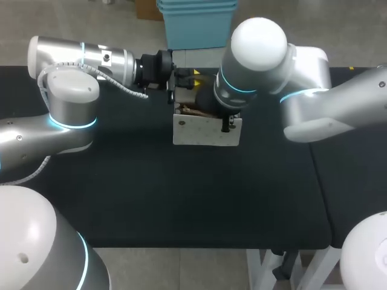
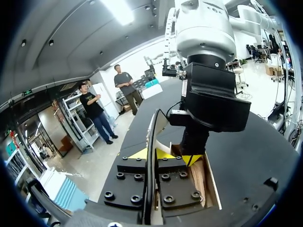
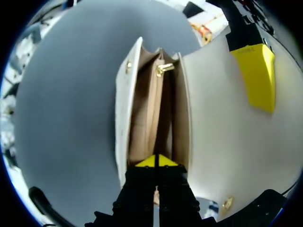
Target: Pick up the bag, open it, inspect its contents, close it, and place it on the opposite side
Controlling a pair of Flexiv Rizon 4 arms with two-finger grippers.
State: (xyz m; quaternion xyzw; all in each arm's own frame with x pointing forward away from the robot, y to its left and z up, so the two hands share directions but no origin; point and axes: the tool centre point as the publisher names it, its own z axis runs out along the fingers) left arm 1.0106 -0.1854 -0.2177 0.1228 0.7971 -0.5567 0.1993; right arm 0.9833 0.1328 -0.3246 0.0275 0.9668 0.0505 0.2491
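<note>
**Black table, white bag held open under two grippers**

A black table (image 1: 181, 199) fills the scene, and a white bag (image 1: 204, 132) is stood upright on it toward the far edge. The bag's flap (image 3: 222, 137) is held back from the mouth, so that the tan lining and a gold clasp (image 3: 163, 69) inside the bag are exposed. The flap's edge is pinched between the yellow tips of the left gripper (image 2: 154, 154), which is set level at the bag's left. One of its fingers (image 3: 255, 71) is seen flat against the flap's white face. The right gripper (image 3: 156, 161) is held directly above the bag. Its tips are pressed together and set just inside the bag's open mouth. Whether anything is caught between them cannot be told.
</note>
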